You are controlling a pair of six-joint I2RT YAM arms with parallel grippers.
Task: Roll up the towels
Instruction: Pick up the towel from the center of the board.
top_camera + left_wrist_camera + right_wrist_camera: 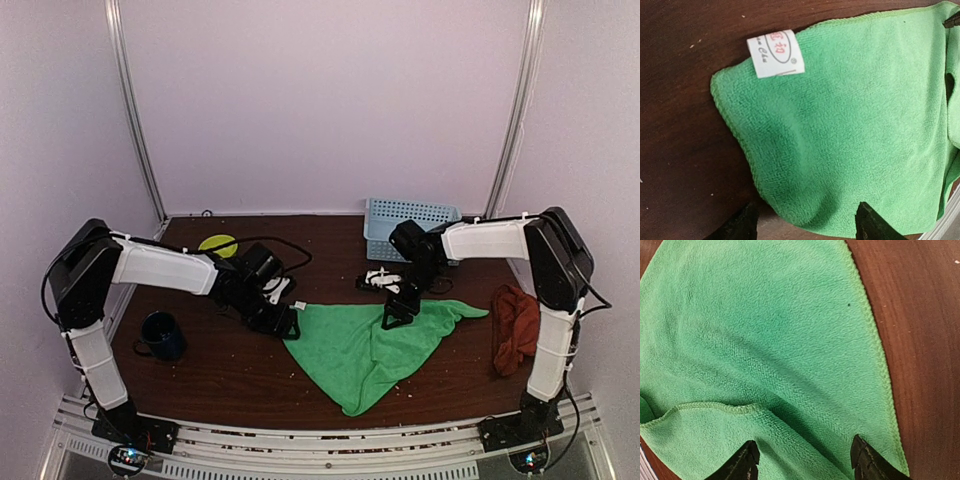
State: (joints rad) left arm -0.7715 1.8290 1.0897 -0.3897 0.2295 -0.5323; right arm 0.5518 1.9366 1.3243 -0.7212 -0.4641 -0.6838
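Gaping wide, the left claw [807, 229] and right claw [805, 463] straddle the green towel's [370, 350] ten and one o'clock edges.

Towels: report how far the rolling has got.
Nothing is rolled. The green towel lies spread, one edge folded over; the left gripper and right gripper, both open, are at its far edge. The rust towel sits crumpled on the right, untouched. Both rolls remain.
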